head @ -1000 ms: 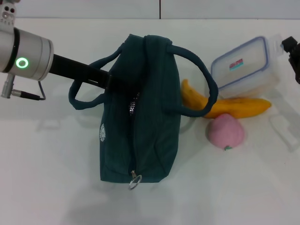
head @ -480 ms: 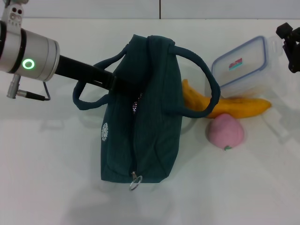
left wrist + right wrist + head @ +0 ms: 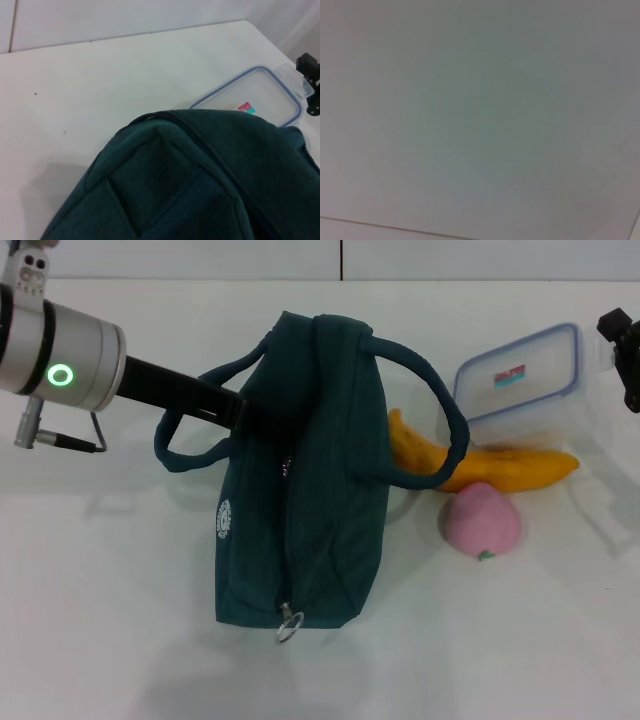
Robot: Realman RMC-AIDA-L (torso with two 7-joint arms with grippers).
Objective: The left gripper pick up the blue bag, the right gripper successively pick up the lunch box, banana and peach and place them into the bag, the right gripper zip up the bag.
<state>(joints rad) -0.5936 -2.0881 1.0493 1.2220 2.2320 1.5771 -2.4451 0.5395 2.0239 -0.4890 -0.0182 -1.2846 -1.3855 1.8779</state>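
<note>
Dark teal fabric fills the middle of the scene: the blue bag (image 3: pixel 305 470) lies on the white surface (image 3: pixel 120 620), its zipper seam facing up and the ring pull (image 3: pixel 290 625) at the near end. The left end effector (image 3: pixel 245 418) reaches in from the robot's left and meets the bag's upper flank, right where one carry handle (image 3: pixel 185 435) loops out beside it; its tip is buried against the cloth, so whether it is wide, narrow or gripping cannot be told. From the left wrist camera the bag (image 3: pixel 200 180) bulks directly below, with the lunch box (image 3: pixel 255 97) beyond it.

Over on the far side of the bag from that end effector sit the clear, blue-rimmed lunch box (image 3: pixel 520 375), the banana (image 3: pixel 490 468) in front of it and touching the bag's other handle (image 3: pixel 440 410), and the pink peach (image 3: pixel 482 520) just beside the banana.

The right end effector (image 3: pixel 622 355) is only a dark sliver at the frame edge, next to the lunch box; its opening cannot be told either.
</note>
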